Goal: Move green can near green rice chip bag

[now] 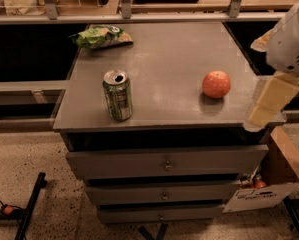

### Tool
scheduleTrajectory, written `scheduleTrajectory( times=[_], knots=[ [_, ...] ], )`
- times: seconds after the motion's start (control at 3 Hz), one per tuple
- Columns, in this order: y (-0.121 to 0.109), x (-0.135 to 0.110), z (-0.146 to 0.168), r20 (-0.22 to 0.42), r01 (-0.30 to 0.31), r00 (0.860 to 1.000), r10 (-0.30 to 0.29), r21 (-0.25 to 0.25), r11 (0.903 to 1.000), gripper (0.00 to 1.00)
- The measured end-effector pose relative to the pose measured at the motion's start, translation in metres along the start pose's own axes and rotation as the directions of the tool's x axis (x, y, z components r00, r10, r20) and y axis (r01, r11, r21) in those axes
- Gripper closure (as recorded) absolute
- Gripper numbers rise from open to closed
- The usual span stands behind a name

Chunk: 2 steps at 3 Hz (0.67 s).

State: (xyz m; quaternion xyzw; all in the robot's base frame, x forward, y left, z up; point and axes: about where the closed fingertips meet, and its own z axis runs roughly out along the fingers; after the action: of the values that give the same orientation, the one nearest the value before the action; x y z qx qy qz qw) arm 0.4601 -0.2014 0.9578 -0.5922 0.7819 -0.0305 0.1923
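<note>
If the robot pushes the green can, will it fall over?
Probably, if pushed high: the green can stands upright, taller than wide. Its top is open, so maybe light. Tipped, it might roll. The gripper hangs by the cabinet's right edge.
</note>
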Motion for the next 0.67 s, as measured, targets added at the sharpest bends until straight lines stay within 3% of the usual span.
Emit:
scheduleTrajectory(
  times=[0.33, 0.67],
  knots=[
    [-0.01, -0.038, 0.054, 0.13, -0.006, 0.991, 0.007, -0.006, 1.0, 0.0],
    [-0.029, -0.052, 0.054, 0.18, -0.017, 0.984, 0.005, 0.065, 0.9978, 0.0]
  ],
)
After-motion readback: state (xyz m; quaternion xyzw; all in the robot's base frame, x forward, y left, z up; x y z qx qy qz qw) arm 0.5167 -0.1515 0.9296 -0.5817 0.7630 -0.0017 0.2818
